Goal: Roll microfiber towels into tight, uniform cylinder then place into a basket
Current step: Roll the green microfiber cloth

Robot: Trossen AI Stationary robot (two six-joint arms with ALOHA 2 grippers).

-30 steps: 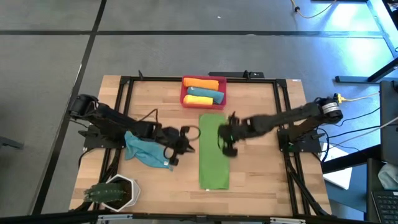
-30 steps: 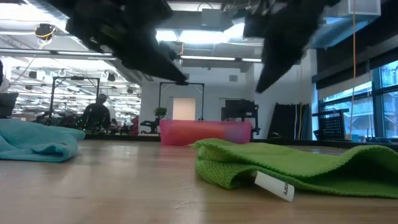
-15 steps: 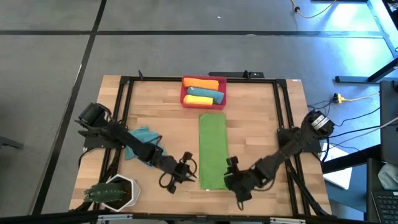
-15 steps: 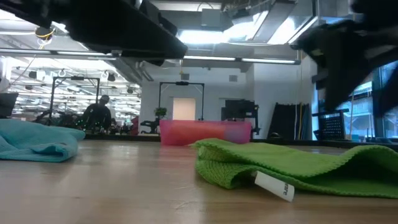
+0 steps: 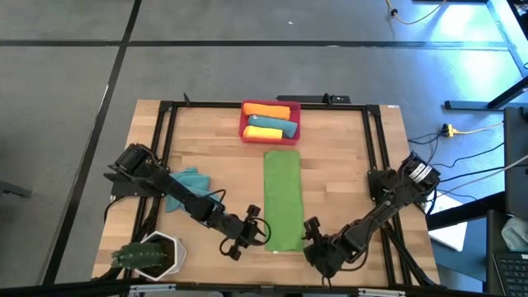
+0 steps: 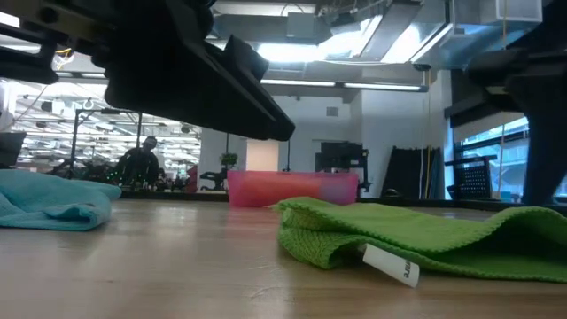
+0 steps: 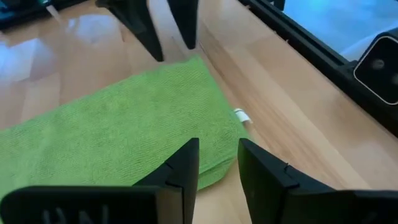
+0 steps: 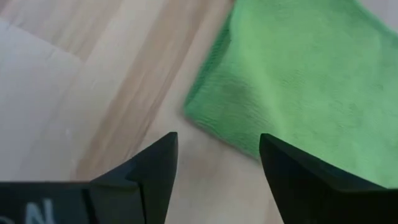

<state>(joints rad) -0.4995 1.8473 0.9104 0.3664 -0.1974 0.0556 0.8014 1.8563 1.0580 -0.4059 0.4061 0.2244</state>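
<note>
A green microfiber towel (image 5: 280, 200), folded into a long strip, lies flat on the table with its far end toward the basket (image 5: 294, 130). A white label (image 6: 390, 263) sticks out at its near end. My left gripper (image 5: 256, 233) stands open by a narrow gap over the strip's near left corner (image 7: 214, 168). My right gripper (image 5: 312, 239) is partly open just off the near right corner (image 8: 205, 112). The red-pink basket holds orange, yellow and teal rolls. A teal towel (image 5: 186, 183) lies crumpled at the left.
A white hexagonal pot with a plant (image 5: 153, 254) stands at the near left corner. A black frame (image 5: 165, 148) runs along the table's edges. Bare wood lies on both sides of the green strip.
Both grippers have swung from the table's middle toward its near edge and sunk, ending at the near end of the green strip, the left at its left corner and the right at its right corner. The green towel has stayed where it was.
</note>
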